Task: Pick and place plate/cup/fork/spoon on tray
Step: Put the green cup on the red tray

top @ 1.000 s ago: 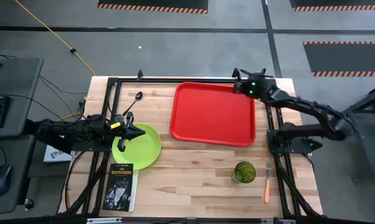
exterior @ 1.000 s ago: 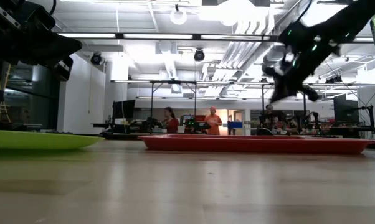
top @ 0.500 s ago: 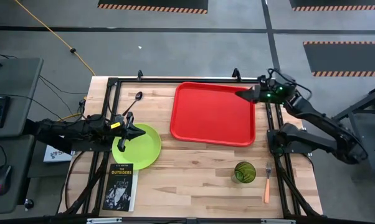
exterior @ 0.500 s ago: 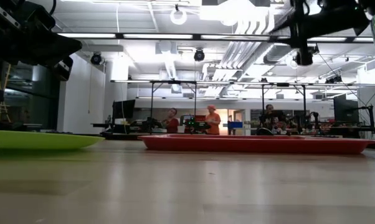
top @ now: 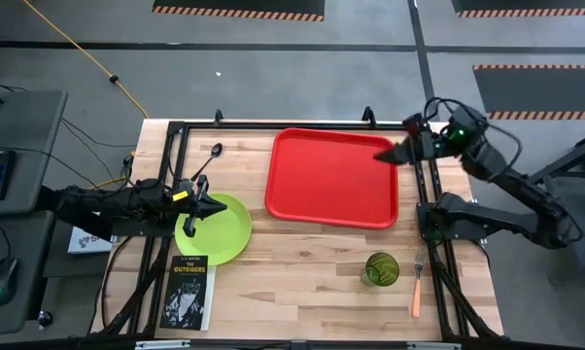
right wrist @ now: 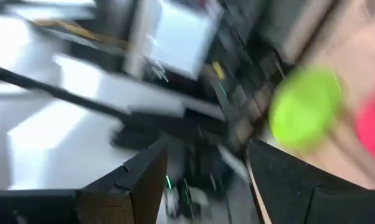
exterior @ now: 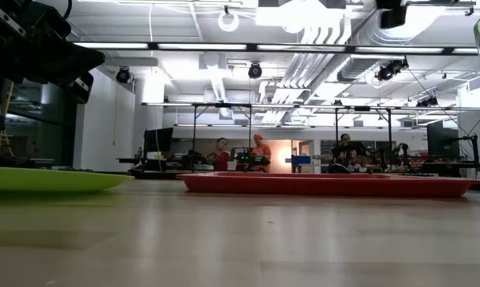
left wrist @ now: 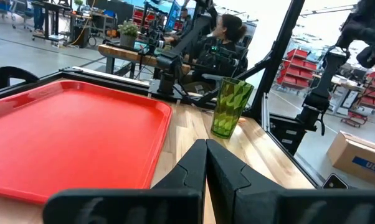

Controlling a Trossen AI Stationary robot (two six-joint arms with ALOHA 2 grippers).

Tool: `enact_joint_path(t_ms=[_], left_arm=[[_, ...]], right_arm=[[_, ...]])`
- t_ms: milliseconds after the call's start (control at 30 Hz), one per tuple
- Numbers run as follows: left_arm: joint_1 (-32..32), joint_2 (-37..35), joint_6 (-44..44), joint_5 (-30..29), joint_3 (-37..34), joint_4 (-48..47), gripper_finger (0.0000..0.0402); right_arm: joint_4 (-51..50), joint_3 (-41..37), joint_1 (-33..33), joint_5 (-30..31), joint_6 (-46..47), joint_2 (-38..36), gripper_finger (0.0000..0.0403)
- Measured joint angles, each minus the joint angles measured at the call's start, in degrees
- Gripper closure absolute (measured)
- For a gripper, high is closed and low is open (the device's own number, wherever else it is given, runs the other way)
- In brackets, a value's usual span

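The lime-green plate [top: 224, 231] lies flat on the table at the left. My left gripper [top: 213, 207] is shut and hangs above the plate's left part without touching it; its closed fingers show in the left wrist view [left wrist: 206, 165]. The dark spoon [top: 211, 158] lies on the table beyond the plate. The red tray [top: 333, 177] lies at the far middle. The green cup [top: 381, 268] stands upright at the near right, with the orange-handled fork [top: 416, 288] lying beside it. My right gripper [top: 387, 154] is open and empty, high above the tray's far right corner.
A black book [top: 188, 290] lies near the plate at the table's near left. Black frame posts stand along the table's left and right sides [top: 430, 209]. Bare wood lies between the plate and the cup. People sit at benches far behind the table [exterior: 260, 151].
My right gripper has risen from above the tray's far right corner and drawn back toward the table's right edge, leaving the low view through its top. It stays empty.
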Motion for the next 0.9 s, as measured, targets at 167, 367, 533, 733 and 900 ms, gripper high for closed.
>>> enact_joint_path(t_ms=[167, 367, 533, 733, 900], left_arm=[[0.0, 0.0, 0.0, 0.0, 0.0, 0.0, 0.0401], [0.0, 0.0, 0.0, 0.0, 0.0, 0.0, 0.0401], [0.0, 0.0, 0.0, 0.0, 0.0, 0.0, 0.0401], [0.0, 0.0, 0.0, 0.0, 0.0, 0.0, 0.0401], [0.0, 0.0, 0.0, 0.0, 0.0, 0.0, 0.0401]], right_arm=[[-47.0, 15.5, 7.2, 11.4, -15.5, 2.6, 0.0185], [-67.4, 22.9, 17.4, 24.7, -7.0, 3.3, 0.0185], [-68.5, 21.7, 25.9, 28.6, 1.3, 3.7, 0.0185], [-60.4, 18.6, 38.0, 28.1, 6.6, 9.3, 0.0185], [-58.8, 18.4, 50.1, 31.5, 7.7, 15.9, 0.0185]])
